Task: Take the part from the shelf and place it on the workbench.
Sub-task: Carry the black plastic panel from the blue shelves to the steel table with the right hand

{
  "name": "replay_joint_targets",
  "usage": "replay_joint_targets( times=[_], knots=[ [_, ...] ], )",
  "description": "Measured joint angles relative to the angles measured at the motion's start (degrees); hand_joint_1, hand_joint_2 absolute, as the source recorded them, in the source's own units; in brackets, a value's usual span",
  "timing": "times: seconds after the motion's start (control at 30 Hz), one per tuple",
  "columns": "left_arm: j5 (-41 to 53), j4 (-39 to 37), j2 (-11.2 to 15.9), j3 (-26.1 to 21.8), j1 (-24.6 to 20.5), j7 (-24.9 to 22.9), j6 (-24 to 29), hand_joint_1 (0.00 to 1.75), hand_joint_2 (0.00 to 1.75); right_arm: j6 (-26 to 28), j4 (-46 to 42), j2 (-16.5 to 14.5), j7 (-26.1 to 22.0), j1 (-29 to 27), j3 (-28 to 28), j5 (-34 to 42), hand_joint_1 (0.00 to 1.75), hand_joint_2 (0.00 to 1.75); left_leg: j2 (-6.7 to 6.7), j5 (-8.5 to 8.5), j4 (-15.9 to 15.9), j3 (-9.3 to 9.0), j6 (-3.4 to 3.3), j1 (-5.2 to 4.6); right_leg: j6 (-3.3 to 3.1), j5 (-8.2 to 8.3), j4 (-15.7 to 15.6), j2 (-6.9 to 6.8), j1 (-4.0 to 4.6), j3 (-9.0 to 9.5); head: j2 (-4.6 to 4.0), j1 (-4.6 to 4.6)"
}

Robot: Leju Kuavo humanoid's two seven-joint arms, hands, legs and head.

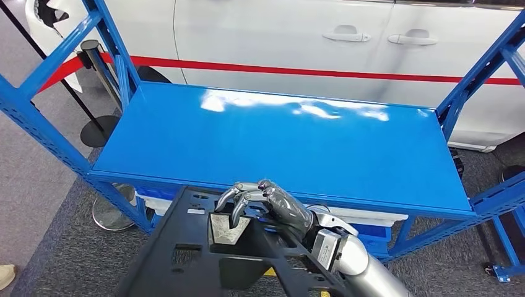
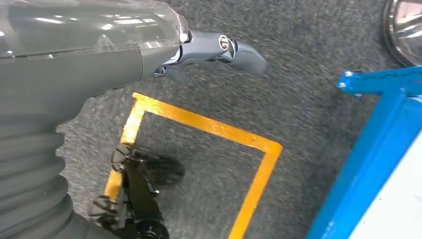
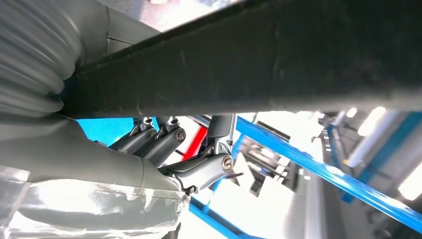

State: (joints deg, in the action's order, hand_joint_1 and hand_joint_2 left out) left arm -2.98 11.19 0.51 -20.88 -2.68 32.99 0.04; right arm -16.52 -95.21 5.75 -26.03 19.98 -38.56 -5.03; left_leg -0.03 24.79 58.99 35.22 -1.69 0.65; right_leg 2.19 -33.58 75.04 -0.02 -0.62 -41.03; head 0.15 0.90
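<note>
Hanging over grey carpet, the left hand (image 2: 219, 50) shows in its wrist view with its fingers drawn loosely together and nothing in them, above a yellow tape corner (image 2: 199, 124) on the floor; a blue frame leg (image 2: 378, 149) stands at about 3 o'clock of that tape. In the head view, a black stanchion (image 1: 99, 80) with a red belt stands at 10 o'clock, beside the blue shelf (image 1: 278, 136), whose glossy top spreads across the middle. Behind it runs a white car (image 1: 347, 37) with the red belt stretched in front of it. At 6 o'clock, just in front of the shelf's near edge, the black part (image 1: 186, 247) is carried by the right hand (image 1: 272, 204), its fingers curled over a raised block on it. The right wrist view shows the part (image 3: 259, 55) as a dark bar running across the fingers (image 3: 164, 142).
</note>
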Motion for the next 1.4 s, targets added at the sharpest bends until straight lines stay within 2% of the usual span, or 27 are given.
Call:
replay_joint_targets(
  times=[0.03,0.1,0.17,0.2,0.27,0.3,0.37,0.43,0.47,0.53,0.6,0.67,0.7,0.77,0.8,0.83,0.93,0.97,1.0,1.03,1.07,1.13,1.2,1.23,1.3,1.33,1.4],
  knots=[
    [0.0,0.0,0.0,0.0,0.0,0.0,0.0,0.0,1.75,0.2,0.2,0.2,0.0,0.0,-0.2,-0.2,1.75,1.75,-0.01,-0.49,0.0,0.63,0.06,-0.03,-0.17,1.23,-1.4,0.0,0.02,1.85,0.0,-0.01],
    [0.1,0.0,-0.1,0.0,0.0,0.1,-0.1,0.0,1.75,0.5,0.6,0.5,-0.4,0.0,-0.5,-0.6,1.75,1.75,-0.08,-1.4,0.0,1.57,0.34,-0.13,-0.92,3.34,-9.1,0.02,0.32,7.94,0.0,0.01],
    [0.1,0.0,-0.3,-0.1,0.0,0.2,-0.1,0.0,1.75,0.8,0.8,0.7,-0.9,0.1,-0.7,-0.8,1.75,1.75,-0.13,-2.3,-0.1,1.96,0.9,-0.12,-1.7,3.4,-16.0,0.04,0.79,12.5,0.0,0.03],
    [0.1,0.0,-0.4,-0.1,0.1,0.2,-0.1,0.0,1.75,0.9,0.9,0.8,-1.1,0.1,-0.8,-0.9,1.75,1.75,-0.13,-2.78,-0.3,2.03,1.27,-0.06,-1.98,3.14,-17.5,0.04,1.0,13.27,0.0,-0.04],
    [0.1,0.0,-0.4,-0.3,0.2,0.2,-0.1,0.0,1.75,1.0,1.2,1.0,-1.2,0.2,-1.0,-0.9,1.75,1.75,-0.13,-3.5,-0.7,2.09,1.98,0.08,-2.57,4.12,-18.1,-0.06,1.0,12.88,-0.01,-0.21],
    [0.1,0.0,-0.4,-0.4,0.2,0.2,-0.1,0.0,1.75,1.0,1.3,1.0,-1.2,0.2,-1.1,-0.9,1.75,1.75,-0.15,-2.87,-0.4,2.36,2.26,0.09,-2.99,4.75,-18.4,-0.2,0.84,12.54,0.0,-0.25],
    [0.1,0.0,-0.4,-0.5,0.3,0.2,0.0,0.0,1.75,1.0,1.6,1.1,-1.3,0.2,-1.4,-0.9,1.75,1.75,-0.18,1.53,3.2,3.6,2.62,0.12,-3.84,6.23,-18.8,-0.47,0.5,11.41,0.0,-0.06],
    [0.1,0.0,-0.4,-0.5,0.3,0.2,0.0,0.0,1.75,1.0,1.8,1.1,-1.3,0.2,-1.5,-0.9,1.75,1.75,-0.17,6.95,10.2,5.26,2.95,0.17,-4.18,7.46,-18.6,-0.54,0.59,9.66,0.01,0.09],
    [0.1,0.0,-0.4,-0.5,0.3,0.2,0.0,0.0,1.75,1.0,2.0,1.1,-1.3,0.2,-1.6,-0.9,1.75,1.75,-0.17,7.98,13.4,5.63,3.11,0.18,-4.15,8.04,-18.4,-0.55,0.62,8.65,0.01,0.08],
    [0.1,0.0,-0.4,-0.5,0.3,0.2,0.0,0.0,1.75,1.0,2.2,1.1,-1.3,0.2,-1.8,-0.9,1.75,1.75,-0.17,6.07,15.2,4.19,3.29,0.19,-3.95,9.11,-17.6,-0.55,0.62,6.5,0.0,0.08],
    [0.1,0.0,-0.4,-0.5,0.2,0.2,0.0,0.0,1.75,1.0,2.2,1.1,-1.3,0.2,-2.0,-0.9,1.75,1.75,-0.17,3.74,9.9,-0.75,3.18,0.21,-3.58,9.96,-16.6,-0.55,0.58,4.52,-0.01,0.1],
    [0.1,0.0,-0.4,-0.5,0.0,0.2,0.0,0.0,1.75,1.0,2.2,1.2,-1.3,0.2,-2.0,-0.9,1.75,1.75,-0.28,4.89,2.4,-5.89,2.74,0.01,-3.03,10.67,-15.7,-0.58,0.71,3.29,0.0,0.05],
    [0.1,0.0,-0.4,-0.5,-0.1,0.2,0.0,0.0,1.75,1.0,2.2,1.2,-1.3,0.3,-2.1,-0.8,1.75,1.75,-0.33,5.73,0.3,-7.03,2.45,-0.13,-2.71,11.08,-15.5,-0.61,0.76,3.03,0.0,0.04],
    [0.1,0.0,-0.4,-0.6,-0.1,0.1,0.2,0.0,1.75,0.9,2.2,1.3,-1.4,0.3,-2.2,-0.8,1.75,1.75,-0.28,5.45,-0.8,-6.93,1.67,-0.21,-2.01,11.92,-15.6,-0.58,0.76,2.8,0.01,0.05],
    [0.2,0.0,-0.5,-0.6,0.0,0.0,0.3,0.0,1.75,0.9,2.3,1.4,-1.6,0.2,-2.3,-0.7,1.75,1.75,-0.12,4.88,-0.9,-6.6,1.26,-0.13,-1.67,11.51,-15.4,-0.46,0.65,2.58,0.0,0.08],
    [0.3,0.0,-0.5,-0.6,0.0,0.0,0.4,0.0,1.75,0.9,2.3,1.5,-1.8,0.2,-2.3,-0.6,1.75,1.75,0.04,4.19,-1.0,-6.12,0.78,-0.01,-1.33,9.97,-14.5,-0.33,0.56,2.15,-0.01,0.02],
    [0.6,0.0,-0.4,-0.8,0.1,-0.2,1.0,0.0,1.75,0.5,2.3,1.7,-3.0,0.1,-2.3,-0.4,1.75,1.75,0.32,1.97,-1.0,-3.69,0.05,0.08,-0.45,1.3,-5.7,-0.13,0.17,-0.12,-0.01,-0.18],
    [0.7,0.0,-0.4,-0.9,0.1,-0.3,1.1,0.0,1.75,0.4,2.3,1.8,-3.4,0.0,-2.3,-0.4,1.75,1.75,0.35,1.25,-0.9,-2.67,0.08,0.07,-0.26,-0.16,-2.4,-0.13,0.05,-0.54,0.0,-0.19],
    [0.9,0.0,-0.4,-1.0,0.1,-0.4,1.2,0.0,1.75,0.5,2.3,1.8,-3.8,0.0,-2.3,-0.5,1.75,1.75,0.38,0.58,-0.8,-1.66,0.15,0.07,-0.14,-0.12,-0.3,-0.13,-0.04,-0.34,0.0,-0.19],
    [1.0,0.0,-0.4,-1.0,0.1,-0.6,1.2,0.0,1.75,0.7,2.2,1.8,-4.3,-0.1,-2.3,-0.7,1.75,1.75,0.41,-0.03,-0.7,-0.7,0.26,0.07,-0.12,1.14,-0.1,-0.13,-0.11,0.73,-0.01,-0.19],
    [1.2,0.0,-0.4,-1.0,0.1,-0.7,1.2,0.0,1.75,1.0,2.1,1.8,-4.7,-0.1,-2.3,-1.0,1.75,1.75,0.42,-0.62,-0.6,0.2,0.4,0.07,-0.2,2.85,-1.7,-0.13,-0.17,2.8,0.0,-0.19],
    [1.6,0.0,-0.4,-1.1,0.1,-0.8,1.2,0.0,1.75,1.2,1.6,1.8,-5.3,-0.1,-2.3,-1.2,1.75,1.75,0.48,-1.64,-0.4,1.38,0.82,-0.02,-0.65,4.25,-9.5,-0.39,-0.02,9.03,-0.01,-0.19],
    [2.0,0.0,-0.4,-1.1,0.2,-0.8,1.1,0.0,1.75,0.9,1.0,1.8,-6.0,-0.1,-2.3,-0.9,1.75,1.75,0.63,-2.66,-0.5,1.77,1.42,-0.13,-1.31,3.16,-16.3,-0.7,0.34,13.51,0.0,-0.16],
    [2.1,0.0,-0.4,-1.1,0.2,-0.8,1.0,0.0,1.75,0.7,0.7,1.8,-6.2,-0.1,-2.2,-0.7,1.75,1.75,0.76,-3.2,-0.7,1.82,1.79,-0.13,-1.68,2.83,-17.8,-0.72,0.57,14.17,0.0,-0.15],
    [2.4,0.0,-0.3,-1.1,0.3,-0.7,1.0,0.0,1.75,0.4,0.4,1.9,-6.5,-0.3,-2.2,-0.4,1.75,1.75,0.9,-3.53,-0.8,2.17,2.55,-0.02,-2.56,3.88,-18.2,-0.44,0.49,13.39,0.01,-0.17],
    [2.4,0.0,-0.3,-1.1,0.3,-0.6,1.0,0.0,1.75,0.3,0.3,2.0,-6.5,-0.4,-2.2,-0.4,1.75,1.75,0.85,-2.29,0.0,2.66,2.82,0.03,-3.1,4.61,-18.3,-0.33,0.42,12.76,0.0,-0.1],
    [2.5,0.0,-0.2,-1.1,0.3,-0.6,1.0,0.0,1.75,0.2,0.2,2.0,-6.5,-0.5,-2.2,-0.3,1.75,1.75,0.64,3.23,4.7,4.17,3.08,0.13,-3.93,6.12,-18.3,-0.09,0.41,11.13,-0.01,0.09]
  ],
)
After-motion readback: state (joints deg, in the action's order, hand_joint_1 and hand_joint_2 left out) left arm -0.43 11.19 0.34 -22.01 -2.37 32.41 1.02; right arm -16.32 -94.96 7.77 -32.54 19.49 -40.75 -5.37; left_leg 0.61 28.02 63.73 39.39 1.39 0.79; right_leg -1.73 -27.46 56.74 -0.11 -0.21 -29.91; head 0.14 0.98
